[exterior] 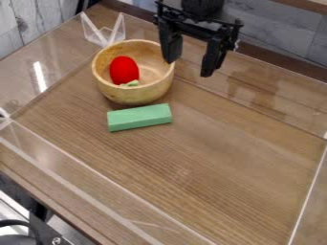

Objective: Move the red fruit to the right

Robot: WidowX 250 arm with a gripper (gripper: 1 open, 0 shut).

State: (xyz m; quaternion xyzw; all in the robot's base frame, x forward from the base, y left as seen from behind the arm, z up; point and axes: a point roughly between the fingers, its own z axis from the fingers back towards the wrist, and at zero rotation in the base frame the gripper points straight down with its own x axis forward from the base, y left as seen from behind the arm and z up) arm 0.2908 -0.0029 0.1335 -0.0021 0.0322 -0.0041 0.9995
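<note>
The wooden bowl (pixel 136 74) sits at the back left of the counter (pixel 192 163). The red fruit (pixel 122 69) lies inside it, toward the left wall, with a pale green bit below it. My tool (pixel 188 57) hangs just right of the bowl, fingers spread, pinching nothing. A flat green block (pixel 140 118) lies in front of the bowl. No legible writing anywhere.

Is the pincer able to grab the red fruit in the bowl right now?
Probably yes. The red fruit sits uncovered in the open-topped wooden bowl, and the pincer hangs open beside it. Only the bowl's rim stands between them, so it would need to come in from above.
</note>
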